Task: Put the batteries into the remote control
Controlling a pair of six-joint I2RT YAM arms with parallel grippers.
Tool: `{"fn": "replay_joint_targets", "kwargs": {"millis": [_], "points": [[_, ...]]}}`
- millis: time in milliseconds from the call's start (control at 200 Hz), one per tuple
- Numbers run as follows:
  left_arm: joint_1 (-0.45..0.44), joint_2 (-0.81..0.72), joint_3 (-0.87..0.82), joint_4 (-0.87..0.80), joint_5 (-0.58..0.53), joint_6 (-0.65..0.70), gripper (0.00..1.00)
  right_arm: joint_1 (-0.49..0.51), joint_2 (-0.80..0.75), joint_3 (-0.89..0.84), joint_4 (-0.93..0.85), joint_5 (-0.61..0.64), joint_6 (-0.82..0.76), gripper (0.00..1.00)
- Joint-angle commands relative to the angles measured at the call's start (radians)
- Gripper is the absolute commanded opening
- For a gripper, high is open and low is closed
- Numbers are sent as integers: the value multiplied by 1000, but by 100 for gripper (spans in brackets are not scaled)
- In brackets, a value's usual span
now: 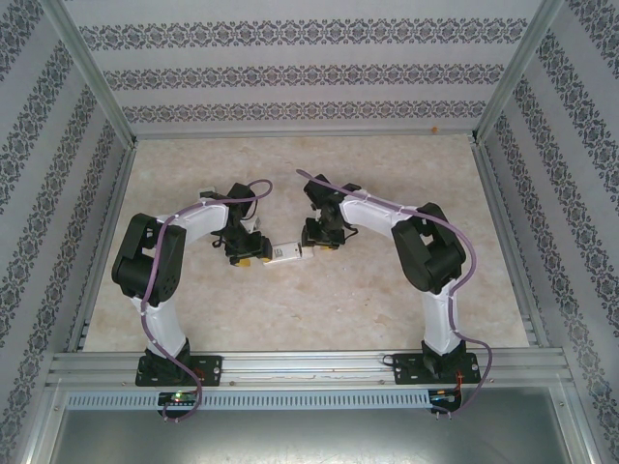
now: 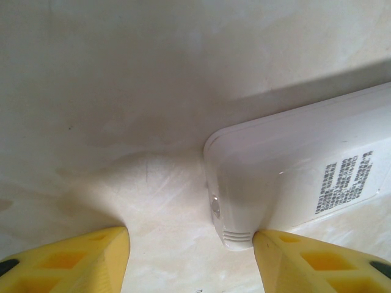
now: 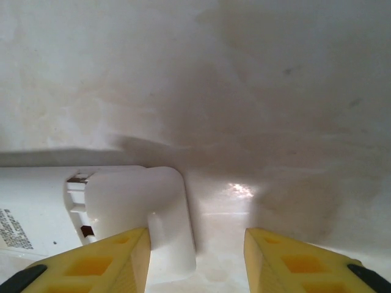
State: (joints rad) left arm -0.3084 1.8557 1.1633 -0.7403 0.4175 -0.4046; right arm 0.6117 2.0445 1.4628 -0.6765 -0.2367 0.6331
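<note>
The white remote control lies back-up on the table between my two grippers. In the left wrist view its rounded end with a printed label rests against my right fingertip. My left gripper is open, with mostly bare table between the jaws. In the right wrist view the remote's white back cover sits partly slid off, showing dark slots. My right gripper is open, with its left finger against the cover. The batteries are out of view.
The marble-patterned tabletop is bounded by patterned walls on three sides and a metal rail at the near edge. A small white object peeks out behind the left arm.
</note>
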Motion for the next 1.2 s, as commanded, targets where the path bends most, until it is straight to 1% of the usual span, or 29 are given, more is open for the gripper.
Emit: {"fn": "replay_joint_targets", "kwargs": {"millis": [0, 375, 510, 545, 575, 719, 814, 874, 914, 964, 1034, 1099, 1134, 1194], "points": [[-34, 96, -3, 196, -10, -3, 59, 21, 33, 31, -24, -12, 6, 45], [-33, 98, -5, 199, -8, 0, 59, 37, 90, -20, -67, 31, 23, 45], [-33, 97, -7, 202, -2, -2, 59, 50, 102, 4, -65, 6, 34, 44], [-33, 97, -7, 202, -1, -2, 59, 56, 101, 9, -57, -18, 35, 43], [-33, 98, -8, 202, -1, -2, 59, 62, 98, 11, -48, -47, 37, 39], [-33, 107, -3, 208, 12, -4, 59, 105, 88, 35, -15, -192, 4, 35], [-34, 121, 21, 198, 16, -2, 59, 128, 93, 37, 56, -331, 3, 35], [-33, 128, 33, 202, 18, -3, 59, 142, 99, 50, 58, -363, -8, 35], [-34, 132, 44, 198, 17, -2, 59, 146, 96, 56, 41, -345, -16, 36], [-33, 137, 59, 189, 15, -5, 60, 141, 75, 47, 22, -294, -14, 37], [-34, 125, 64, 191, 10, -19, 60, 114, 15, 14, -15, -156, -7, 40], [-32, 95, 56, 202, -4, -36, 60, 81, -73, -38, -14, -40, -11, 45], [-29, 75, 51, 210, -11, -45, 61, 64, -119, -61, -6, -4, -26, 48], [-25, 43, 45, 212, -24, -54, 64, 41, -174, -73, -2, 29, -85, 56]]}}
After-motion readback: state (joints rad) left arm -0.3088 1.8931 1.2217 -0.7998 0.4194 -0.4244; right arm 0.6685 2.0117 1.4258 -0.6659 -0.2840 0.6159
